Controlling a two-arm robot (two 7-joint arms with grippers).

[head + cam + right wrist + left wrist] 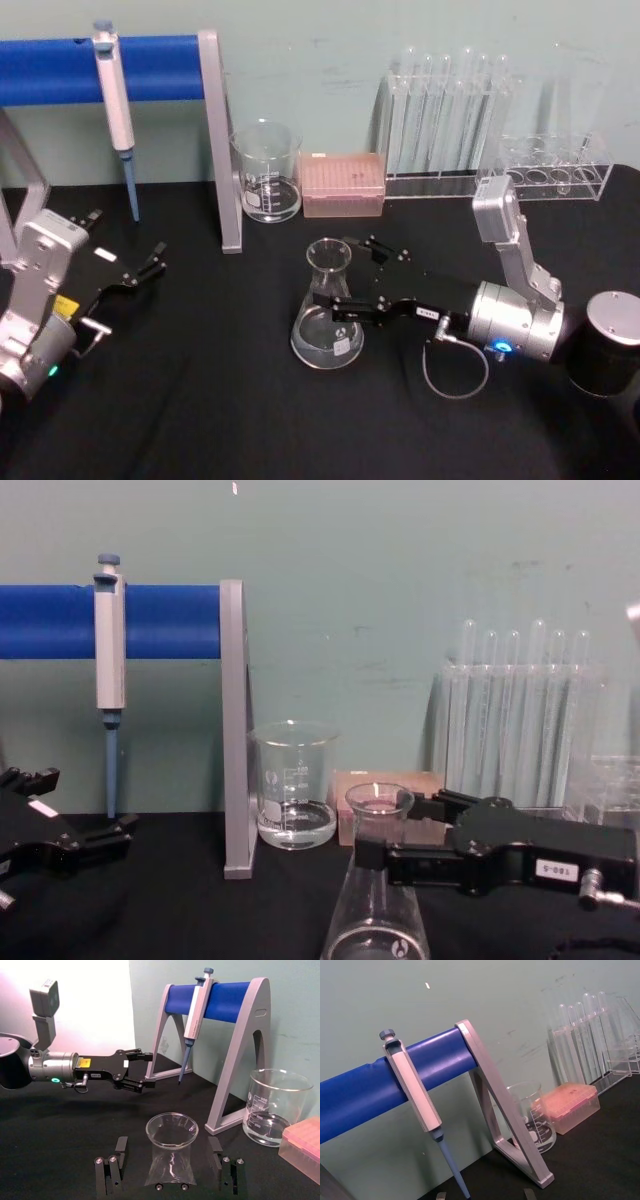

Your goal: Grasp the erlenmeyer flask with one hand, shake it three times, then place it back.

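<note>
The erlenmeyer flask (326,318), clear glass with a flared lip, stands upright on the black table near the middle. My right gripper (335,272), black on a silver-grey wrist, reaches in from the right and is open, with one finger on each side of the flask's neck. In the right wrist view the flask (171,1160) sits between the two fingers (120,1146) with a gap on both sides. The chest view shows the flask (378,920) low in front and the right gripper (398,830) at neck height. My left gripper (150,265) rests open at the far left, away from the flask.
A glass beaker (268,172) with a little liquid, a pink tip box (342,184) and racks of test tubes (445,120) line the back. A pipette (115,100) hangs on the blue-barred stand (222,150) at the back left. A black cylinder (605,345) stands at the right edge.
</note>
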